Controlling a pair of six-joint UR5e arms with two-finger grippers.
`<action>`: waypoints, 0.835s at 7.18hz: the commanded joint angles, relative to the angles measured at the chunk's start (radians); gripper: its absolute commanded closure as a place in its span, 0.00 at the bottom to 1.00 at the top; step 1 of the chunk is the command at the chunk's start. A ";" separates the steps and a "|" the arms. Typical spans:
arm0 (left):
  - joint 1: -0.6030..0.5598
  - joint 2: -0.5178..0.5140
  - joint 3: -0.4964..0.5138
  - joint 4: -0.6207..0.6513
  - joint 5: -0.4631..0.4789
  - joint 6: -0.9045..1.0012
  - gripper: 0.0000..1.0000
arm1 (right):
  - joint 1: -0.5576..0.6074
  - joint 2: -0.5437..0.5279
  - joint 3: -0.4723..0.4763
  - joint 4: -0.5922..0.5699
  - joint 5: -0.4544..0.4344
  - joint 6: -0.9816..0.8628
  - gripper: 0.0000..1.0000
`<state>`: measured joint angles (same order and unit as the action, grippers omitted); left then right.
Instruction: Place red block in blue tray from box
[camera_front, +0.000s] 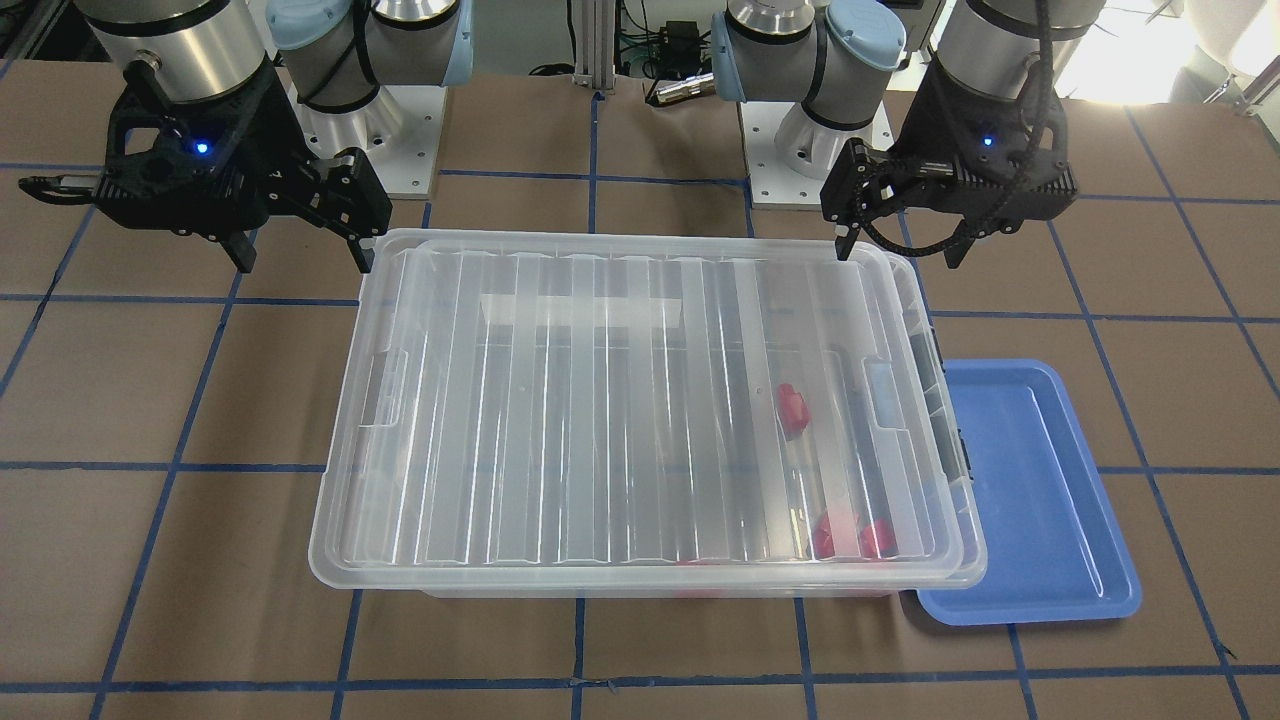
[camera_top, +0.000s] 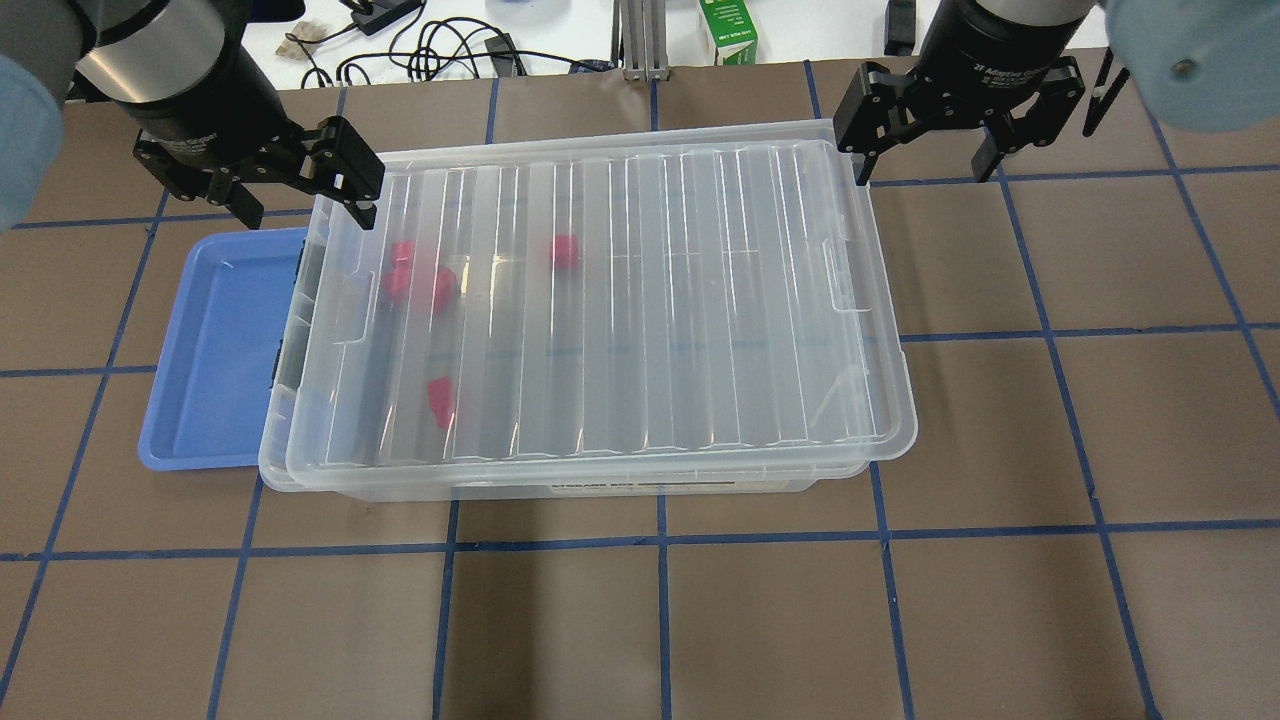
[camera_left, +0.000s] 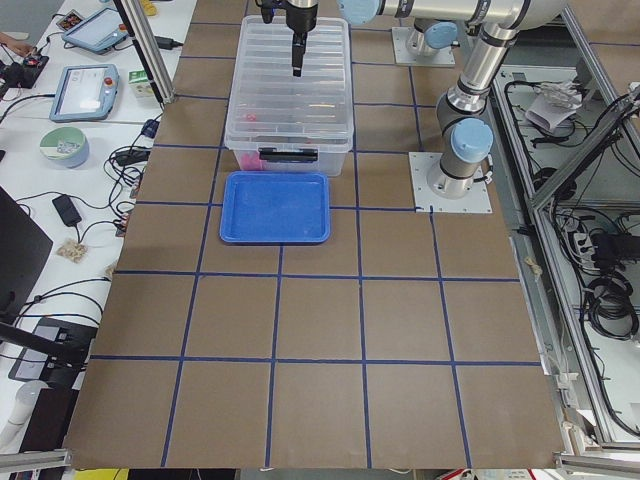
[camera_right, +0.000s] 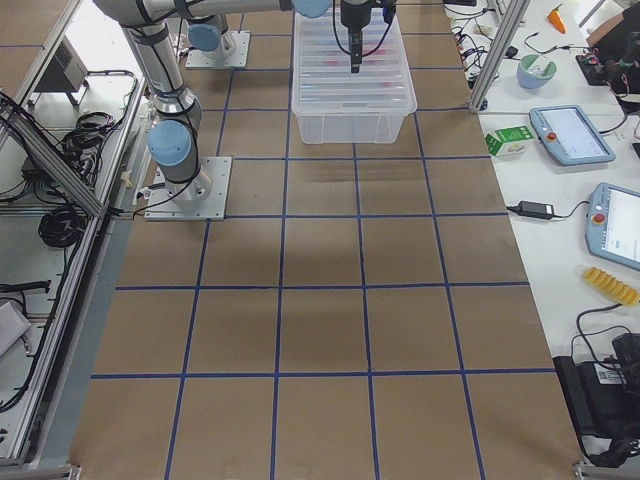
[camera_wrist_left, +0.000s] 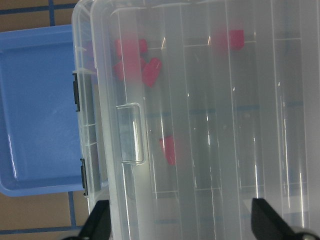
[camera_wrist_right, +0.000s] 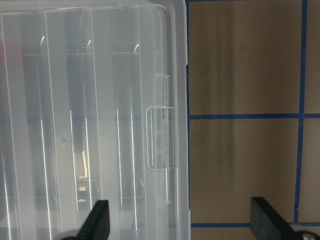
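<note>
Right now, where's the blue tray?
Overhead view, left side: the blue tray lies on the table right beside the box's latched end, on the robot's left.

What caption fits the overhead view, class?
Left pincer and right pincer, open, hover over both ends of the lidded box; red blocks inside, blue tray empty.

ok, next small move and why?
Left hand and right hand hover open over the ends of the lid, which sits closed on the box with the red blocks under it; the blue tray is empty. So probably lower both to grip the lid and lift it off.
</note>
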<state>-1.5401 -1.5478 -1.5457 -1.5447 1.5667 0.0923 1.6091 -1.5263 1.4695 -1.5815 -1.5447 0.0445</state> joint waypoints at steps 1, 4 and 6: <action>0.000 0.006 -0.005 0.000 -0.001 0.000 0.00 | 0.000 0.002 0.000 0.000 0.000 0.000 0.00; 0.000 0.002 -0.010 0.000 -0.002 0.000 0.00 | -0.011 0.020 0.059 -0.026 -0.003 -0.018 0.00; 0.000 0.003 -0.010 0.000 -0.002 0.000 0.00 | -0.015 0.083 0.208 -0.273 -0.014 -0.025 0.00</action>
<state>-1.5406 -1.5442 -1.5551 -1.5447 1.5655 0.0920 1.5961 -1.4783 1.5946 -1.7161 -1.5526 0.0238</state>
